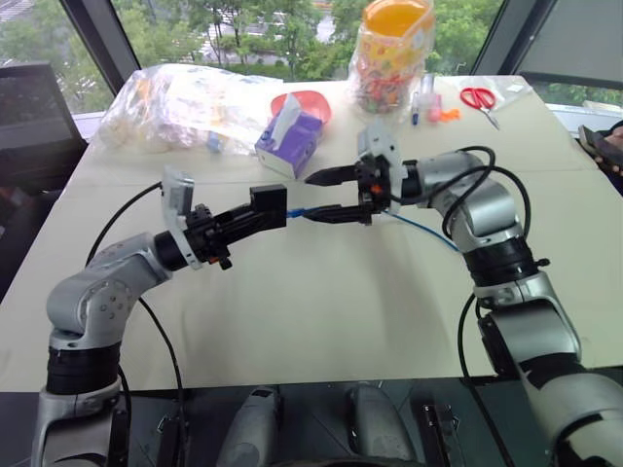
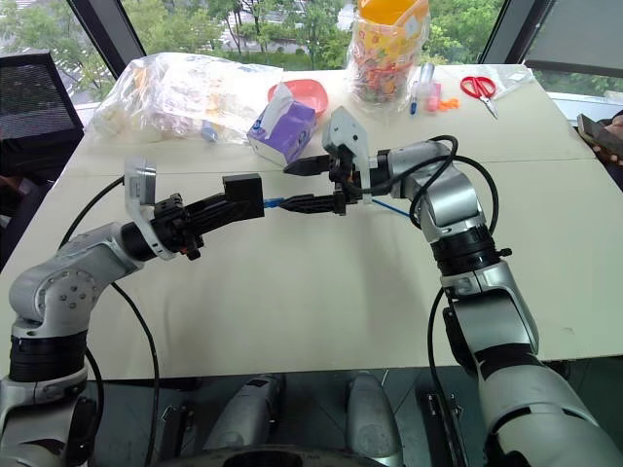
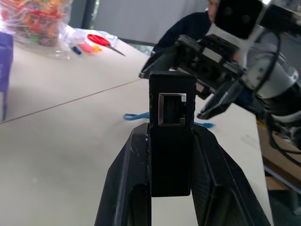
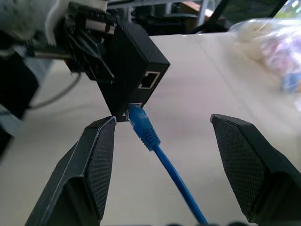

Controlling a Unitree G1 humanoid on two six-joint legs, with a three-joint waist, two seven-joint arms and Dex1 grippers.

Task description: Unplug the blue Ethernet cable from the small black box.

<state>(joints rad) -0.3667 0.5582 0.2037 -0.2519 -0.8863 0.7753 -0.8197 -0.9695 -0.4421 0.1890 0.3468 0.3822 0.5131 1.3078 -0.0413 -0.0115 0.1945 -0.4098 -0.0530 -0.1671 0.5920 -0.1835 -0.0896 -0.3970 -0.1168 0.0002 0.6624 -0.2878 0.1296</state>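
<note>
While a clear plastic jar [image 1: 391,53] of colourful small items stands at the table's [image 1: 292,321] far edge, the left gripper [image 1: 255,216] clamps the small black box [image 1: 268,206] in mid-air. Opposite, the right gripper [image 1: 326,195] points toward it, fingers apart around the blue Ethernet cable [image 4: 153,141], plugged into the box.

The blue Ethernet cable [image 4: 155,146] runs off the frame's edge; its far end unseen.

A bright blue Ethernet cable [image 4: 155,143] meets a matte black box [image 4: 134,66], near a purple tissue box [image 1: 289,141], red-handled scissors [image 1: 479,99], an orange-lidded jar [image 1: 392,53] and a cream table [image 1: 321,311].
</note>
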